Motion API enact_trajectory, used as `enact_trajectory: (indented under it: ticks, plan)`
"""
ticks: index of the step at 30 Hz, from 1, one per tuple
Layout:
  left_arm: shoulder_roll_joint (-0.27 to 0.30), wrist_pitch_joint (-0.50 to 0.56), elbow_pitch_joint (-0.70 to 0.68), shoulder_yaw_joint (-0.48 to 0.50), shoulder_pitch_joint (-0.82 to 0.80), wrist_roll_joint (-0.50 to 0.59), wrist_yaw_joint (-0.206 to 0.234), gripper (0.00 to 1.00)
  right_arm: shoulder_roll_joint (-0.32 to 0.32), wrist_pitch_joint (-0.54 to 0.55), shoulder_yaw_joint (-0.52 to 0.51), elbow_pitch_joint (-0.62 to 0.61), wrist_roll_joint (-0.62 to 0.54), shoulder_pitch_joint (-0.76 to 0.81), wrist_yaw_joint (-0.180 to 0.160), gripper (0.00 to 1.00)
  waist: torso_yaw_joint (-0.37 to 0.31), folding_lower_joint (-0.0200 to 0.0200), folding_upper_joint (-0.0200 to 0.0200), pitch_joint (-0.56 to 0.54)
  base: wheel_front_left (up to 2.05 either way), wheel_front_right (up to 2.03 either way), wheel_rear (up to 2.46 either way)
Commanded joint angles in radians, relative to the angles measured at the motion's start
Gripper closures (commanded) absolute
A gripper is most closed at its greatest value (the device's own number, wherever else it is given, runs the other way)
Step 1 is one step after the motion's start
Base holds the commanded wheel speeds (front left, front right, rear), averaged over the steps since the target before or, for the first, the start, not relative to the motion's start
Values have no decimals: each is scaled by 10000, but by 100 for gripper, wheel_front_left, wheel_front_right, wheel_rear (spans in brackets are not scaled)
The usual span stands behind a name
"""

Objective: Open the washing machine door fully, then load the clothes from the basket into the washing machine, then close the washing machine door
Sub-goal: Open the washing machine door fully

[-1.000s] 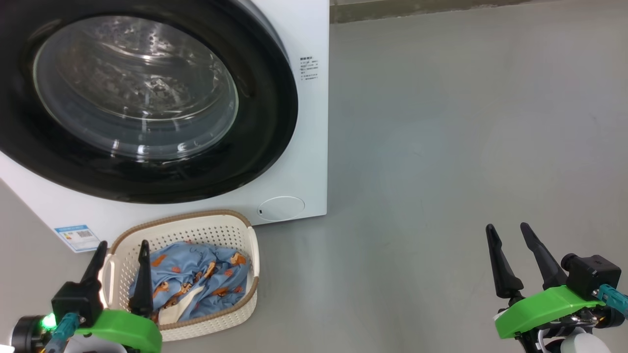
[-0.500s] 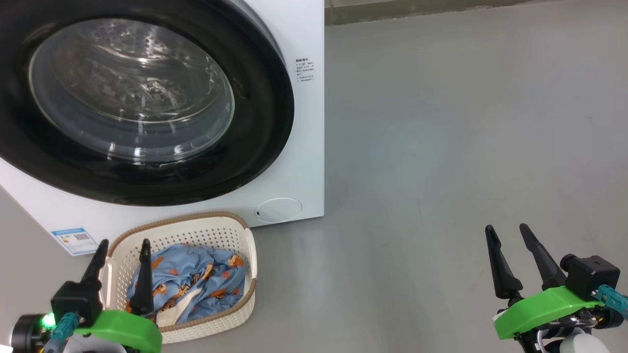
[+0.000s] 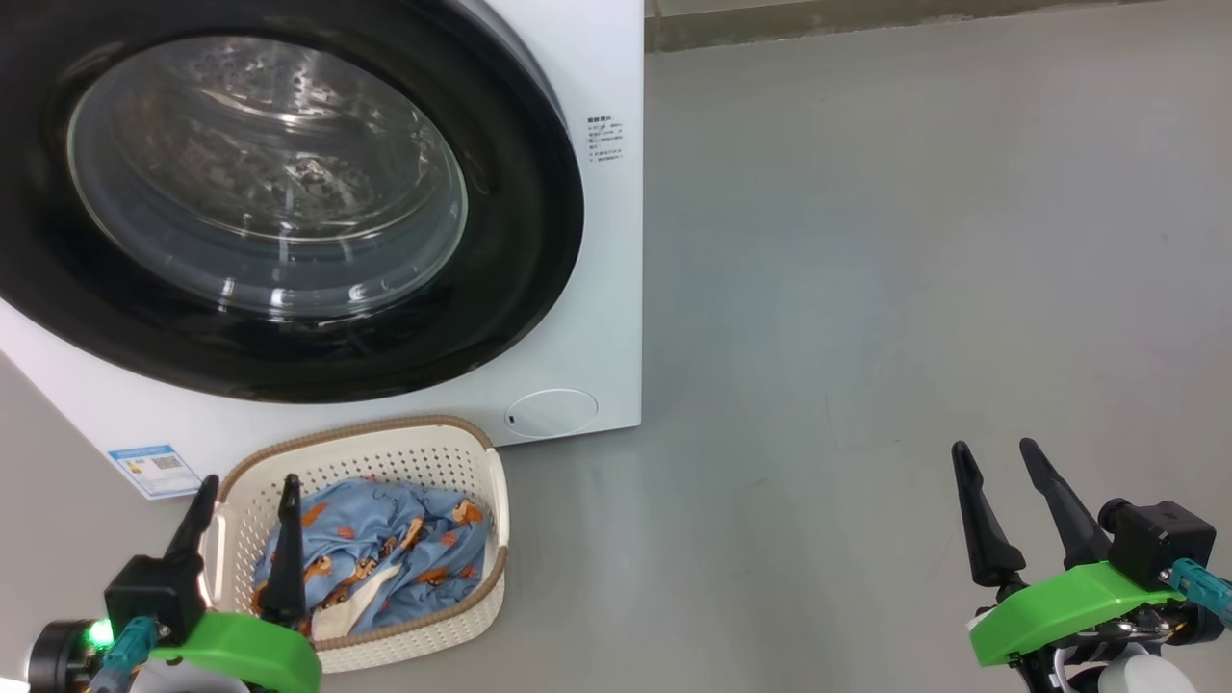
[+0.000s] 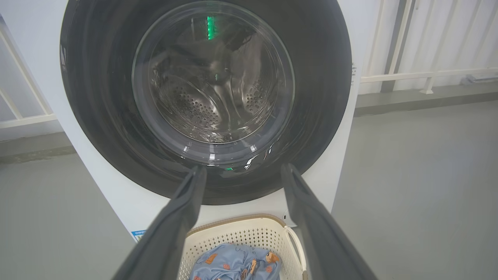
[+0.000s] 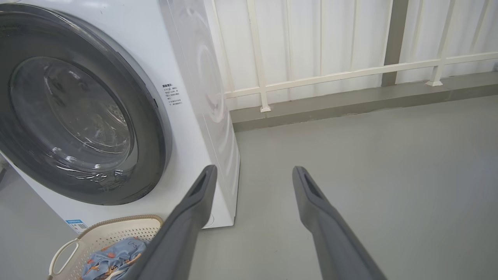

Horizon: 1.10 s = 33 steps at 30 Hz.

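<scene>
A white railing (image 5: 330, 77) stands on a low grey kerb (image 5: 350, 105). Behind the railing are a white ribbed wall (image 5: 303, 39) and a grey post (image 5: 396, 35). Before it lies a smooth, evenly lit grey floor (image 5: 389, 163).

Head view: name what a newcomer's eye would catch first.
The large, round, black-rimmed, glass-bowled washing machine door dominates the upper left, slightly ajar. Below it on the grey floor sits a small cream perforated plastic basket holding light blue cartoon-printed clothes.
</scene>
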Motion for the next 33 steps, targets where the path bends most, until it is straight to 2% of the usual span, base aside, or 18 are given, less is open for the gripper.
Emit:
enact_trajectory:
  ticks: [1, 21, 31, 33]
  plan:
    - [168, -67, -176, 365, -210, 6, -51, 0, -89, -50, 225, -284, -126, -227, 16, 0, 17, -1, 0, -8, 0, 0, 0]
    - [48, -67, 77, 392, -321, -185, -162, 0, -5, 43, -121, -312, 134, -377, 16, 0, 250, -1, 0, 274, 0, 0, 0]
    - [15, -67, -7, 318, -517, -137, -211, 0, -247, 63, -354, -538, 1119, -2048, 16, 0, 560, -1, 0, 803, 0, 0, 0]
    - [24, -67, 6, 306, -587, -145, -237, 0, -180, 90, -582, -633, 1603, -2565, 16, 0, 629, -1, 0, 931, 0, 0, 0]
